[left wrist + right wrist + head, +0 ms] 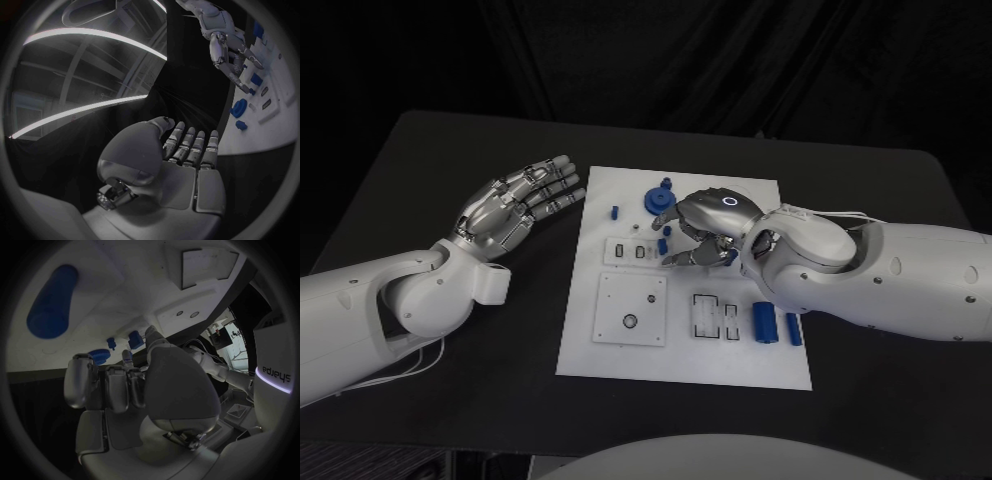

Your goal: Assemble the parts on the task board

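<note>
The white task board [733,355] lies mid-table. My right hand [707,228] hovers over its far middle, fingers curled down and apart around a small blue block [665,237], with nothing plainly held. In the right wrist view its fingers [119,385] point at a blue block [135,339], a peg [111,343] and a round blue part [99,356]. A round blue gear-like part [658,198] sits at the board's far edge, with a small blue peg [615,212] beside it. My left hand [516,205] hovers open, fingers extended, left of the board and holds nothing.
Two blue cylinders [763,322] [793,328] lie on the board's right side, under my right forearm. A white square plate [632,308] and a slotted recess [714,315] occupy the near half. Bare black table [444,150] surrounds the board.
</note>
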You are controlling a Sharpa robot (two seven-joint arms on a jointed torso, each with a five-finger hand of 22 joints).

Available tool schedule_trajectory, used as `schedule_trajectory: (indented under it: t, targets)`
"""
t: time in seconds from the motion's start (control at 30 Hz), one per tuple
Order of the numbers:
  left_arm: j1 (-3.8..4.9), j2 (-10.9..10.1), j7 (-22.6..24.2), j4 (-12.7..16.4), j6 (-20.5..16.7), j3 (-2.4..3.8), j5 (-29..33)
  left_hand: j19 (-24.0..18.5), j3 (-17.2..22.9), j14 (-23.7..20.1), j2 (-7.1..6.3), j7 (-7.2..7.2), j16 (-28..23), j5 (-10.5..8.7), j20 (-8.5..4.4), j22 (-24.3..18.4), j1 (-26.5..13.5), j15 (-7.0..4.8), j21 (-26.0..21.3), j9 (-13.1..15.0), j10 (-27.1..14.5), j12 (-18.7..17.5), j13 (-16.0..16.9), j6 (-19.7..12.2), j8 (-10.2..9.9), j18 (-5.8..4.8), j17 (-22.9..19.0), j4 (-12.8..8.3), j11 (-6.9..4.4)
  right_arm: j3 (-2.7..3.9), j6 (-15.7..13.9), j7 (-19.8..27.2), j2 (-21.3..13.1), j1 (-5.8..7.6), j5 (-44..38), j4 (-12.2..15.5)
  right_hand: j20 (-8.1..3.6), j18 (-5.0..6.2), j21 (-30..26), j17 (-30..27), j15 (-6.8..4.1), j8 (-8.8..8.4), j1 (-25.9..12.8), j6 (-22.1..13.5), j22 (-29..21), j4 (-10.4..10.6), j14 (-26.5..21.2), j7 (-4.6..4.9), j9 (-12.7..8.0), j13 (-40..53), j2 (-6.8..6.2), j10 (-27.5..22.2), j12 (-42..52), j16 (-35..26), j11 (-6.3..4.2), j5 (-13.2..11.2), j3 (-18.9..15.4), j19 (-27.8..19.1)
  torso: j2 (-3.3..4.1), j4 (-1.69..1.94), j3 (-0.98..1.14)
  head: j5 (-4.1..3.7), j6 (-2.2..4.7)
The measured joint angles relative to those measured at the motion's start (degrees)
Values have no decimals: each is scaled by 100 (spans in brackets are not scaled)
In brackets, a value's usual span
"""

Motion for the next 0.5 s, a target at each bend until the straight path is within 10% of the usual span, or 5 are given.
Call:
schedule_trajectory:
  t: [0.3, 0.5]
  targets:
    - [21, -16, 0, 87, -86, 7, -135, 103, 123, 73, -32, 0, 158, 0, 22, 34, -32, 72, 99, 6, 9, 15, -1, 41, 0, -89, 17, -9, 71, 19, -525, 632, -435, 272, 477, 77, -20, 0, 36, 0, 0, 63, -38, 250, 0, -2, 0, 21, -13, -1, 76, 0, 0, 0, 0, 0, 34, 20, -4, 1, 2, 59, 207]
    - [293, 119, -1, -119, -212, 14, -391, 1074, 291, 1007, -139, 28, 1279, -28, -2, 316, -133, 257, 776, 29, 748, 754, 136, 297, 84, -271, 212, -44, 348, -3, -870, 1154, -703, 404, 981, -28, 1, 0, 214, 0, 0, 153, 202, 535, 0, -18, 0, 48, -38, -1, 314, 0, 1, 73, 1, 89, 176, 110, -45, 2, 17, 136, 360]
